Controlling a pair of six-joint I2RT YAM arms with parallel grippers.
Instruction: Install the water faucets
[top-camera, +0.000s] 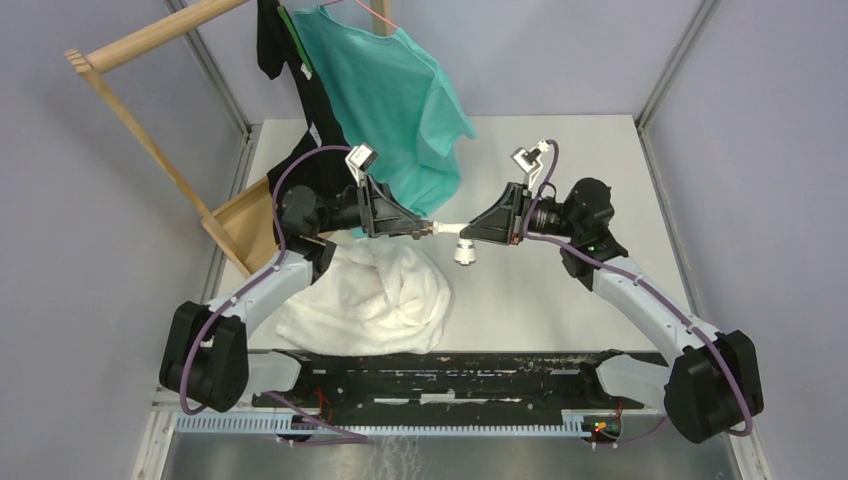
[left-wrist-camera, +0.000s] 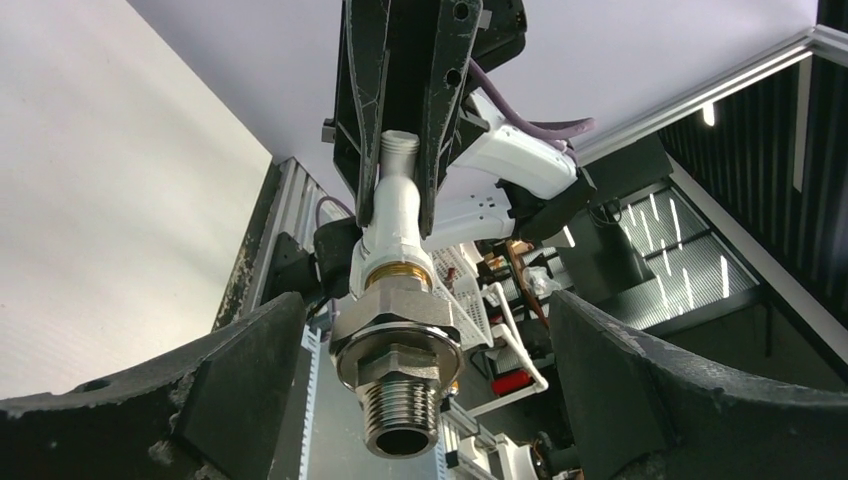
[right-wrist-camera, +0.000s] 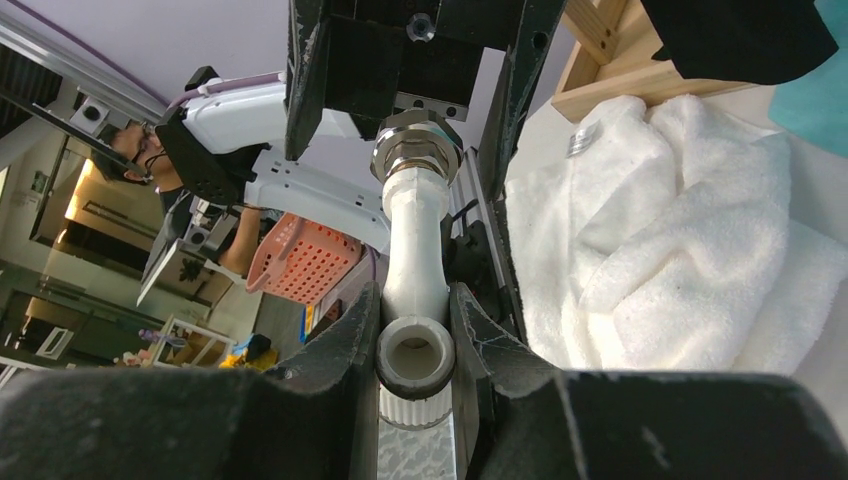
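The white plastic spout (top-camera: 452, 227) hangs level in mid-air between my two arms, its ribbed white end (top-camera: 465, 251) pointing down. My right gripper (top-camera: 472, 232) is shut on it; in the right wrist view the fingers (right-wrist-camera: 345, 350) squeeze the spout (right-wrist-camera: 415, 230) on both sides. The silver threaded fitting (top-camera: 431, 228) sits on the spout's far end. My left gripper (top-camera: 420, 226) is open. In the left wrist view its jaws stand wide on either side of the fitting (left-wrist-camera: 400, 370) without touching it. No blue dot shows.
A crumpled white towel (top-camera: 370, 295) lies on the table below the left arm. A teal shirt (top-camera: 400, 90) and a black garment (top-camera: 275, 40) hang from a wooden rack (top-camera: 150, 150) at the back left.
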